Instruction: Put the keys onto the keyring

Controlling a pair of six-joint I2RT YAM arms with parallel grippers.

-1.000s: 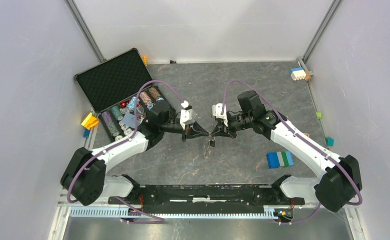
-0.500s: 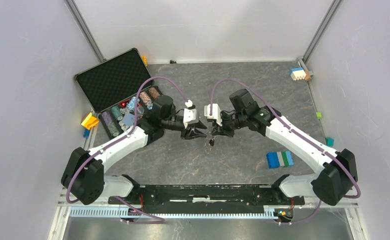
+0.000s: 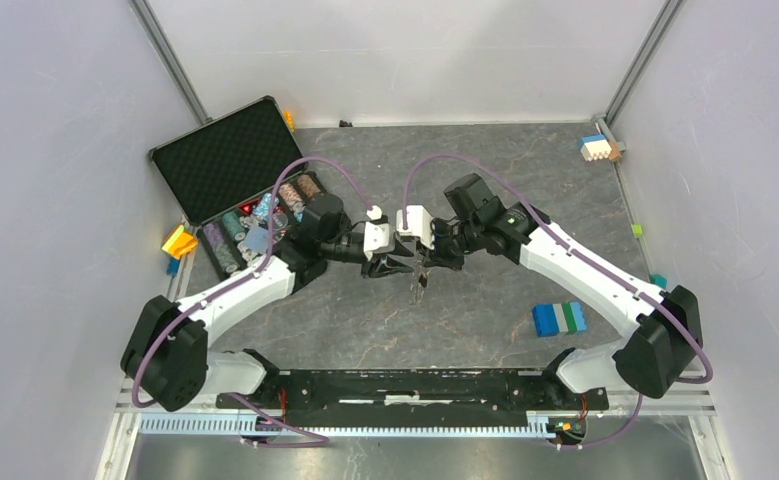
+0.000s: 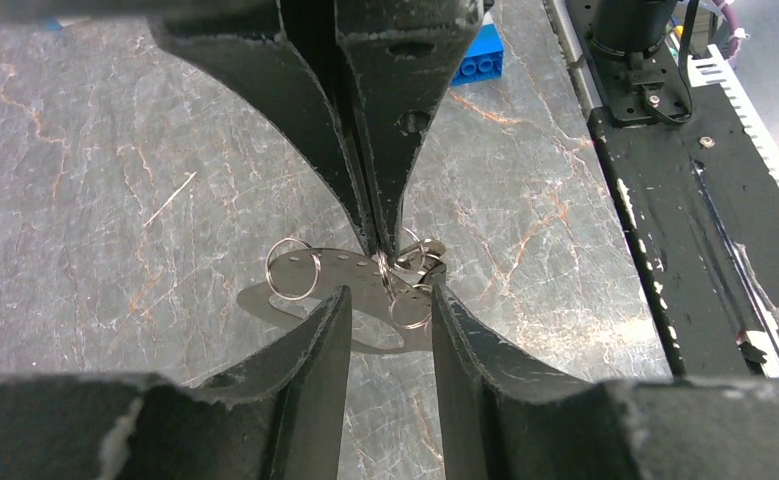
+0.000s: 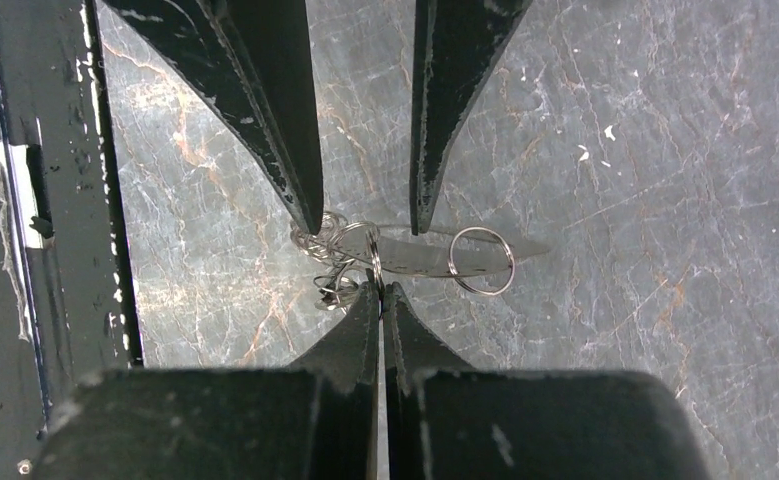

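- left arm point(image 3: 250, 290) and right arm point(image 3: 580, 272): white link shells with bulky black joint housings.
- purple cables point(image 3: 315, 161) run along each arm to a white wrist block point(image 3: 375, 236).
- left gripper point(image 4: 390, 292): black tapered fingers, edges chipped grey.
- right gripper point(image 5: 382, 287): the same scuffed black wedges, with round screw holes point(image 4: 412, 122).
- black base rail point(image 3: 405, 385), with a white toothed strip point(image 3: 345, 424) beneath.

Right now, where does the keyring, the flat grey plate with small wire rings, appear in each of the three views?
Top external: keyring, tiny, mid-table, where the left gripper and right gripper meet.
Left wrist: keyring, lower centre, just above this camera's own tips.
Right wrist: keyring, centre, lying crosswise.
Shared landmark: the black base rail, at the bottom, the right side, the left edge.
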